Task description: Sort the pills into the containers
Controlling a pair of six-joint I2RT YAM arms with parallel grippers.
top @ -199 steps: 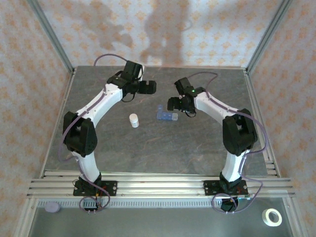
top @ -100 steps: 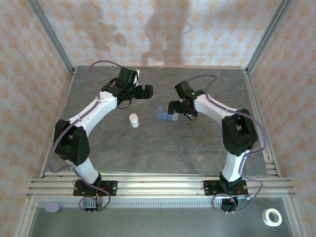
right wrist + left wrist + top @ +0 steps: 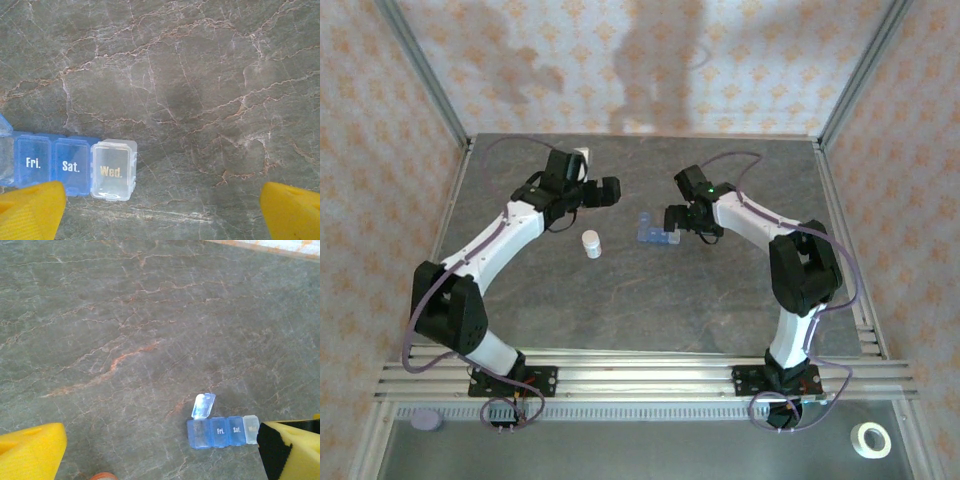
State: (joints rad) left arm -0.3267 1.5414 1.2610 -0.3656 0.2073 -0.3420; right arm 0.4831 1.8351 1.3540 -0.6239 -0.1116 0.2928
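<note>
The blue containers (image 3: 657, 236) lie near the middle of the worktop (image 3: 720, 290), one lid (image 3: 204, 406) up. The right fingers (image 3: 30, 207) are wide apart, just beside them. The left fingers (image 3: 30, 452) are wide apart too. A white bottle (image 3: 591, 243) stands near.

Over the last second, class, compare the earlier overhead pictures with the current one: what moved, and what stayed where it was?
The left arm swung: its elbow dropped out to the left and toward the base, and the left fingers drew back slightly left, away from the pill organiser. Nothing was taken hold of or let go. The right arm, the organiser and the white bottle stayed put.
</note>
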